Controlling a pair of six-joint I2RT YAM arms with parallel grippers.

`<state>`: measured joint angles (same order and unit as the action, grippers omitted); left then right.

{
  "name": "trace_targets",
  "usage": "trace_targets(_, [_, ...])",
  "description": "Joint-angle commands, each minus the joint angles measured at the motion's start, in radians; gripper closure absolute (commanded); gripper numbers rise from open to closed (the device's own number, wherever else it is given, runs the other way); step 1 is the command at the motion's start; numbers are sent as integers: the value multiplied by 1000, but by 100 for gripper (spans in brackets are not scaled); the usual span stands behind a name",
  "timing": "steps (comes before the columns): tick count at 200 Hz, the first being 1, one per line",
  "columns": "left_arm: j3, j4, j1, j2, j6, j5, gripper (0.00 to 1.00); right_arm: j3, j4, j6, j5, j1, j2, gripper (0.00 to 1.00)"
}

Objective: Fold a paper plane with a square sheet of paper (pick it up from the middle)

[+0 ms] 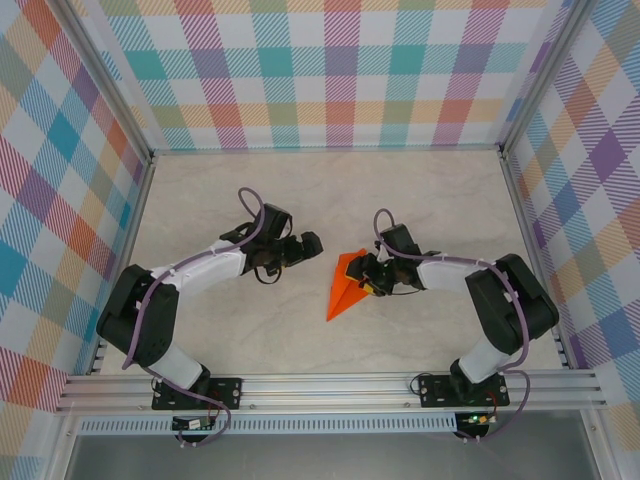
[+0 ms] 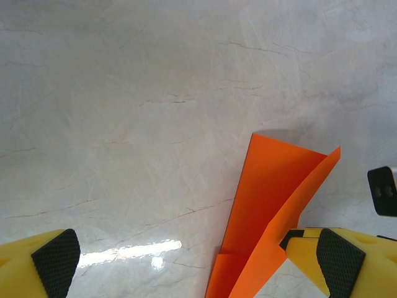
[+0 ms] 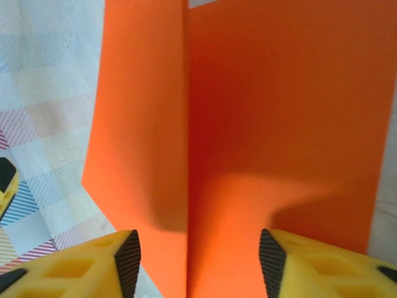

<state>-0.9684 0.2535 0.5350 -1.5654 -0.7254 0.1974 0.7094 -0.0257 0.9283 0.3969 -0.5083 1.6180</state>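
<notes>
The paper plane is a bright orange pointed wedge lying on the table, its tip towards the near edge. My left gripper hovers just left of its wide end, open. In the left wrist view the wedge lies by the right fingertip, with bare table across the rest of the wide gap of the left gripper. My right gripper is over the wide end from the right. In its wrist view the folded paper lies under the right gripper, centre crease running between the parted pads.
The pale marble-look tabletop is walled by checked panels at the back and sides. An aluminium rail with both arm bases runs along the near edge.
</notes>
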Motion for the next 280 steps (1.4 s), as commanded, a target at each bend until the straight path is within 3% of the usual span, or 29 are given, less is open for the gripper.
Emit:
trace_targets(1, [13, -37, -18, 35, -19, 41, 0, 29, -55, 1, 3, -15, 15, 50])
trace_targets(108, [52, -64, -79, 55, -55, 139, 0, -14, -251, 30, 51, -39, 64, 70])
trace_targets(169, [74, -115, -105, 74, -67, 299, 0, -21, -278, 48, 26, -36, -7, 92])
trace_targets(226, [115, -267, -125, 124, -161, 468, 0, 80, -278, 94, 163, 25, -146, 93])
trace_targets(280, [170, -523, -125, 174, -301, 625, 0, 198, -386, 237, 307, 72, -137, 92])
